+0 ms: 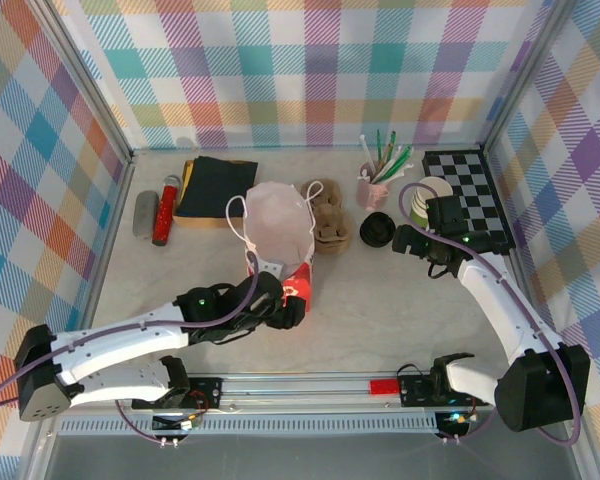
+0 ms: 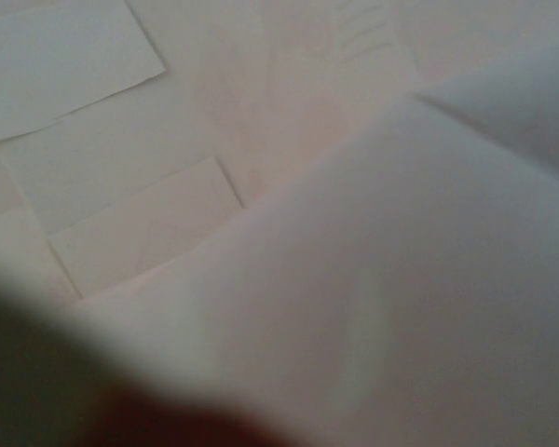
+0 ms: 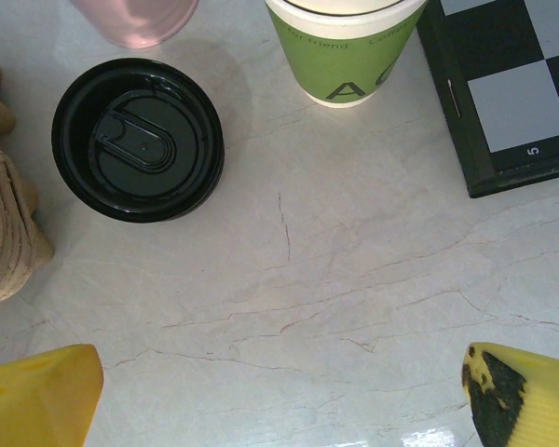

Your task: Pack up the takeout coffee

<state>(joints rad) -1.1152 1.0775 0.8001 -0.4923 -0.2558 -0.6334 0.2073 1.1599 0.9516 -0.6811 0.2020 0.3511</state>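
stack of loose cup lids: sitting on the marble table [image 3: 335, 279], apart from both grippers; the right wrist cam looks straight down on it, so it's basically all black lid

its neighbours: pink cup of straws [image 1: 372, 190] just behind it, green cup [image 3: 345, 47] with the white rim behind and to its right, brown cardboard cup carrier [image 1: 330, 225] close on its left

right gripper [image 3: 279, 400]: hanging over the table on the near side of the lid stack and a bit to its right, yellow fingertips [image 3: 37, 391] spread way apart at the two bottom corners of its cam, just bare marble between them

left gripper [image 1: 288, 308]: pushed up against the lower front of the white paper bag [image 1: 278, 225]; its own cam is just blurry white paper folds up close, so honestly can't tell how the fingers stand

paper bag: standing upright mid-table with the mouth open, red patch [image 1: 298, 287] low on the front

chessboard [image 1: 470, 195]: flat by the right wall, its corner near the green cup

far left stuff: folded black cloth [image 1: 215, 185], a red tube-ish thing [image 1: 165, 208] and a grey one [image 1: 144, 212] beside it, well apart from the lid stack
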